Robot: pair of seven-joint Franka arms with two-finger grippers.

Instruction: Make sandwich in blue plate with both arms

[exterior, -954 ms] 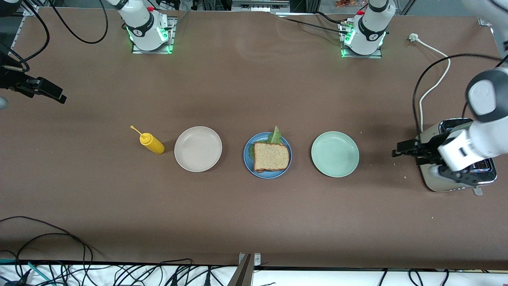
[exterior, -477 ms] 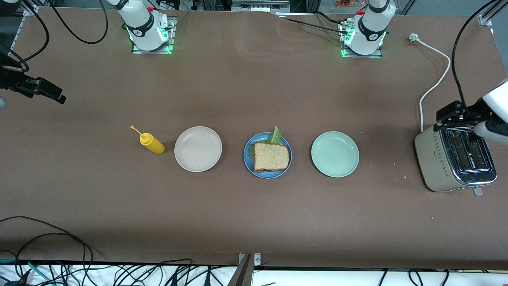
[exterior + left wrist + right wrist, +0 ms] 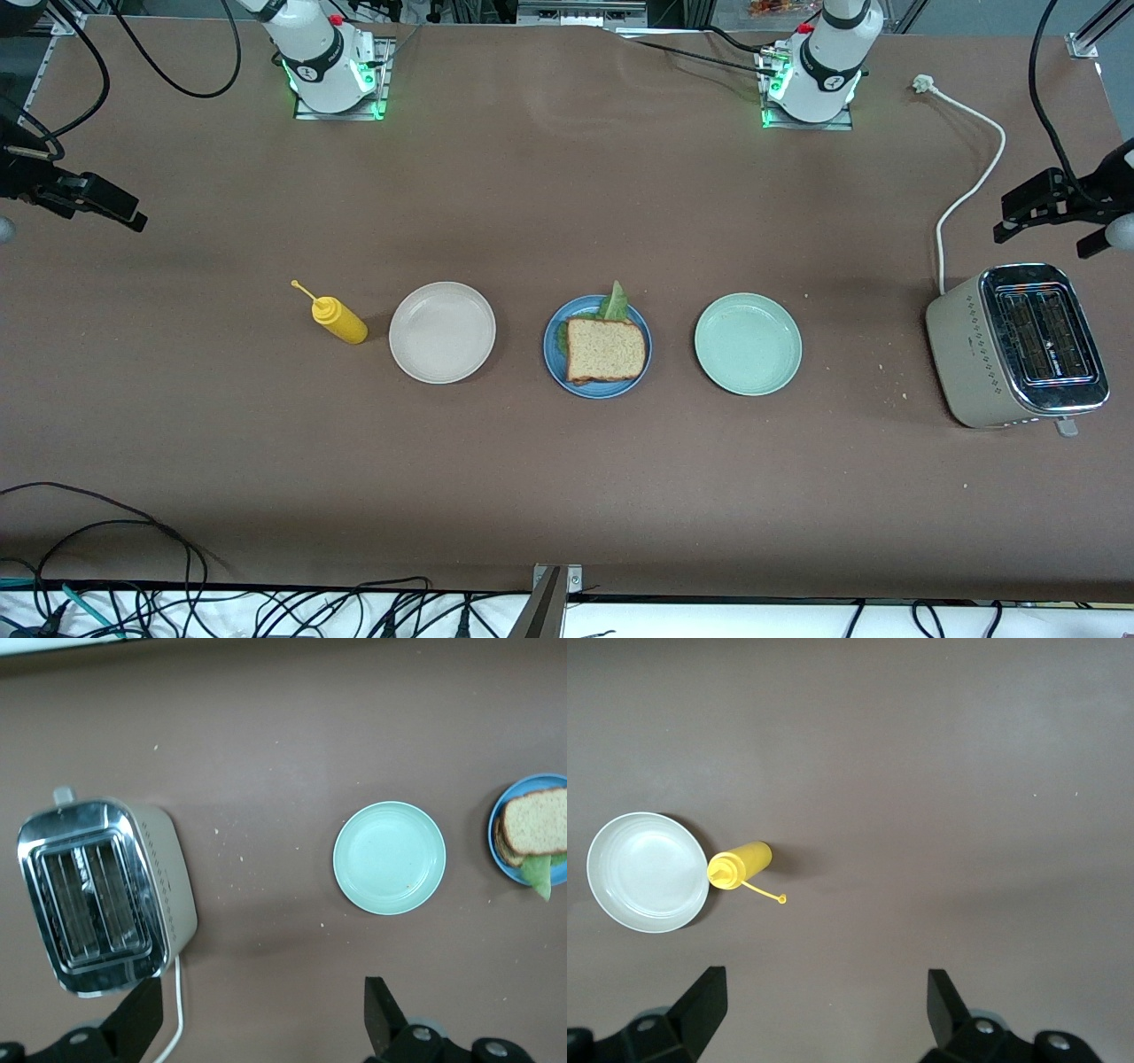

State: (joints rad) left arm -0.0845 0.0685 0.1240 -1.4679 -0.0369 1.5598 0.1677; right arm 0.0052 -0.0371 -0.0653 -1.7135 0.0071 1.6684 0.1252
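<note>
**Sandwich sat assembled on the blue plate, both grippers high and empty at the table ends**

The left gripper (image 3: 1050, 211) hung in the air at the left arm's end of the table, over bare brown tabletop (image 3: 567, 496) beside the white power cord (image 3: 966, 177) and the silver two-slot toaster (image 3: 1019, 346). Its black fingers (image 3: 381, 1014) stood wide apart with nothing between them. In the left wrist view the toaster lay below one finger, the round pale mint-green plastic plate (image 3: 390, 858) below the gap toward the other, and the blue plate farther out from that gripper, toward the table's middle.

The right gripper (image 3: 89, 199) hung at the right arm's end of the table, also spread wide and holding nothing. Below it, in the right wrist view, were the yellow plastic squeeze bottle (image 3: 740, 865) with its loose tethered cap, and touching or just beside it the round cream-white plate (image 3: 647, 872).

The sandwich (image 3: 605, 349), brown wholegrain bread slices with ruffled green lettuce poking out at the edge, rested on the round medium-blue plastic plate (image 3: 556, 363). That plate stood between the cream-white and mint-green plates, well apart from both grippers, roughly midway between them.
</note>
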